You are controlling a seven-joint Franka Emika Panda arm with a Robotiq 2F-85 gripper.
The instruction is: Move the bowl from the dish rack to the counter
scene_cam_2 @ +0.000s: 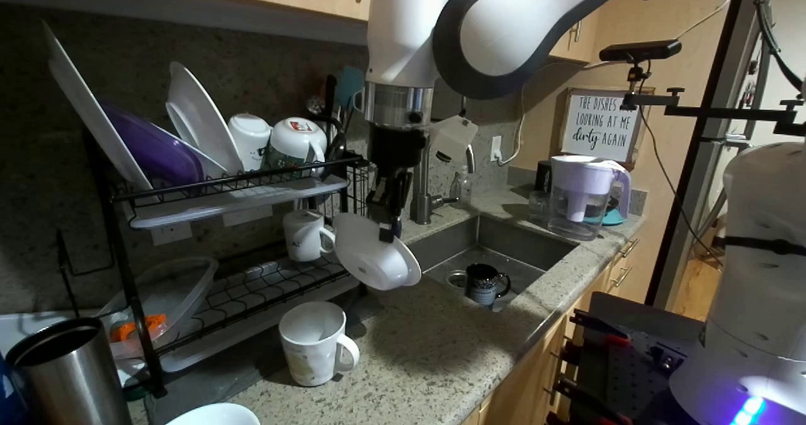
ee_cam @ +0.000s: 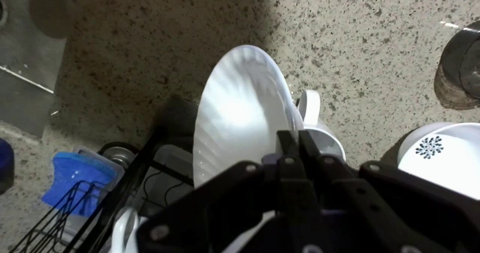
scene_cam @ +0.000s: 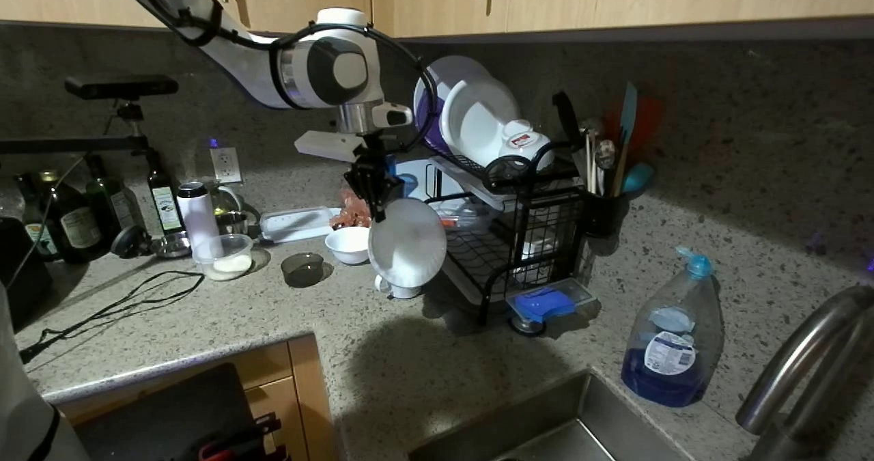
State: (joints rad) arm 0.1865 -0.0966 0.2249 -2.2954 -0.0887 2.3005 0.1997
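Observation:
The white bowl is held steeply tilted in the air, above the counter and in front of the dish rack. It also shows in an exterior view and in the wrist view, where its inside is visible. My gripper is shut on the bowl's rim, with one finger inside and one outside; the fingertips pinch the edge. In an exterior view the bowl hangs just off the rack's near end, apart from the counter.
A white mug stands on the counter close below the bowl. A small white bowl and a dark glass dish stand beyond it. A blue sponge, soap bottle and sink are nearby. Dishes fill the rack's top tier.

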